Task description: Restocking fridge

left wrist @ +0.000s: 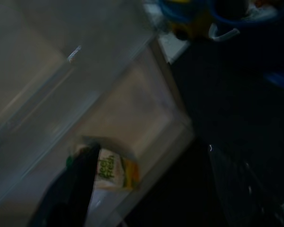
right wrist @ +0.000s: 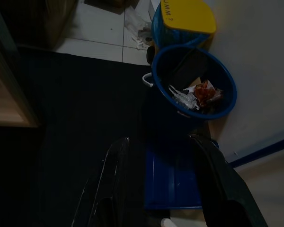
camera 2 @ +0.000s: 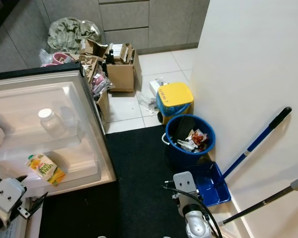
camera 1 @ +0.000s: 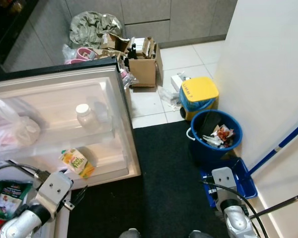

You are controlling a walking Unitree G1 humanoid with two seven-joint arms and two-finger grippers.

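The fridge door (camera 1: 126,116) stands open at my left, with its white shelves facing up. An orange-and-green juice carton (camera 1: 77,162) lies on the lower door shelf. A clear jar with a white lid (camera 1: 84,116) stands on the shelf above, and a white plastic bag (camera 1: 12,130) fills the far left. My left gripper (camera 1: 79,195) hovers just below the carton shelf, open and holding nothing. The carton (left wrist: 114,171) shows beside one finger (left wrist: 71,189) in the left wrist view. My right gripper (right wrist: 158,139) hangs open over the blue dustpan.
A blue bin of rubbish (camera 1: 216,134) and a yellow-lidded bucket (camera 1: 198,93) stand against the white wall at right. A blue dustpan (camera 1: 243,181) lies beside them. A cardboard box (camera 1: 141,69) and clutter sit behind the door. A black mat (camera 1: 164,173) covers the floor ahead. Food packets (camera 1: 5,196) lie at lower left.
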